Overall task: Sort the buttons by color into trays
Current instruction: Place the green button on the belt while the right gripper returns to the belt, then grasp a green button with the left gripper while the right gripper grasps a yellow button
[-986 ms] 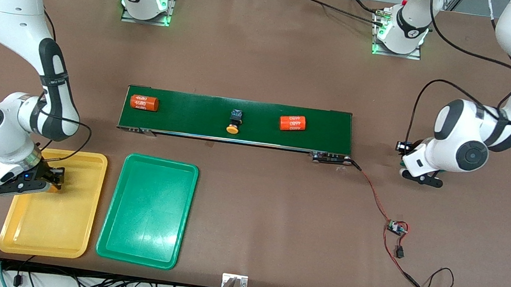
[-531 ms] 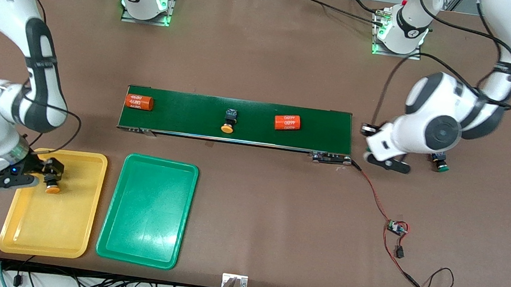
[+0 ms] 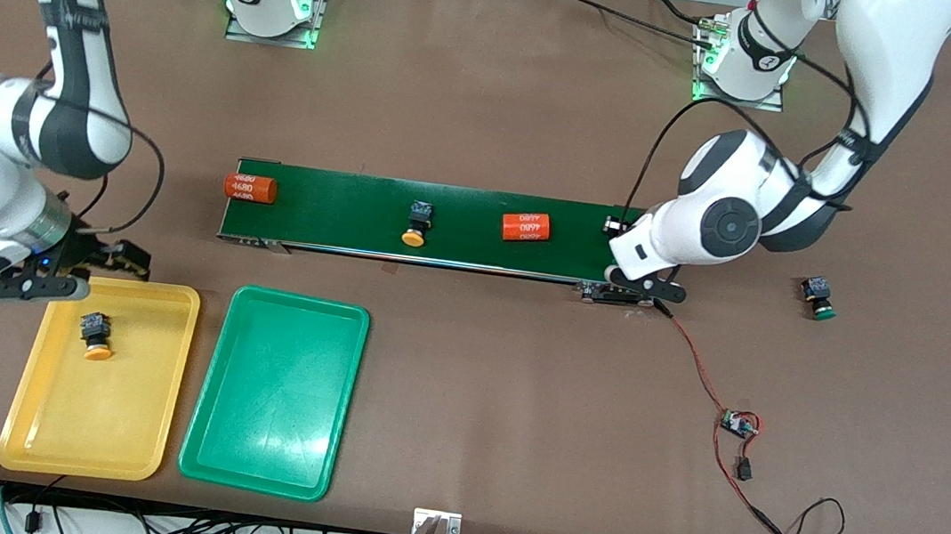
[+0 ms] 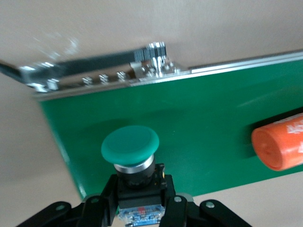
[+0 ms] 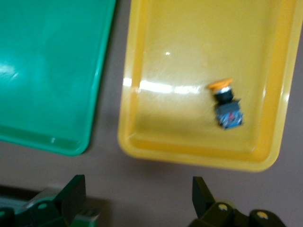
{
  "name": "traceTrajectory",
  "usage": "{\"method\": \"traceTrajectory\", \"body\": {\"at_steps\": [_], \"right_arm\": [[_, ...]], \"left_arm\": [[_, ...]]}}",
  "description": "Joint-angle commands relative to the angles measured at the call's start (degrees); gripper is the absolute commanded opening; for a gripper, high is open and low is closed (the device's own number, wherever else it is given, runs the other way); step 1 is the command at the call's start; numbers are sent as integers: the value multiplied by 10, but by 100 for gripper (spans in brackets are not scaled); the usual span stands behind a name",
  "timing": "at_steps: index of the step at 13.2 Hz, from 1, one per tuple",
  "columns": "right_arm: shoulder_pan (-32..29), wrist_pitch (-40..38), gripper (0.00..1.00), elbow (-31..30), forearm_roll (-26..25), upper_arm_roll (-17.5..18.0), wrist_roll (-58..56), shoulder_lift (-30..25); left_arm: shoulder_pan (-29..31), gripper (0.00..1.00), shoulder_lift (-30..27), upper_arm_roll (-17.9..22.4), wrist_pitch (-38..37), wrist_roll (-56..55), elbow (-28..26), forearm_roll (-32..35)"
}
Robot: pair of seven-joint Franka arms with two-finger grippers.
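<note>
Left gripper (image 4: pixel 140 208) is clamping a green button (image 4: pixel 130 146) over the belt's (image 3: pixel 339 207) end. Right gripper (image 3: pixel 72 270) is hanging wide open beside the yellow tray (image 3: pixel 142 444), where an orange button (image 3: pixel 95 335) is lying. Two orange cylinders (image 3: pixel 526 227) are showing "4680".

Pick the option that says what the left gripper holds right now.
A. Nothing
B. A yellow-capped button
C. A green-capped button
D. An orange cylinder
C: in the left wrist view the left gripper is shut on the body of a green-capped button, held over the end of the conveyor belt, while an orange cylinder lies loose on that belt.
</note>
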Motion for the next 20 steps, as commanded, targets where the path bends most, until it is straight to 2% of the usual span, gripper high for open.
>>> {"method": "traceTrajectory", "body": {"at_steps": [1, 2, 4, 5, 9, 12, 16, 20], "right_arm": [[1, -39, 100, -76, 5, 22, 37, -101], [-2, -40, 100, -102, 5, 33, 42, -130], [-14, -38, 100, -158, 4, 58, 69, -181], [-22, -35, 100, -181, 4, 82, 92, -205], [-68, -18, 100, -258, 4, 218, 234, -279], [-88, 17, 100, -282, 4, 286, 306, -286], [-90, 41, 100, -291, 4, 335, 395, -267], [-73, 75, 100, -291, 2, 340, 476, -227]], "left_arm": [[-9, 83, 6, 1, 5, -20, -2, -11], [-8, 100, 3, 1, 2, -22, -1, -11], [-4, 100, -10, 1, 0, -24, 5, -11], [1, 100, -23, 2, 0, -24, 6, -11], [22, 100, -79, 16, -4, -24, 30, -11], [23, 100, -96, 74, -30, -18, 56, -4], [24, 100, -93, 186, -35, 43, 67, -3], [24, 100, -68, 291, -30, 119, 65, -2]]}}
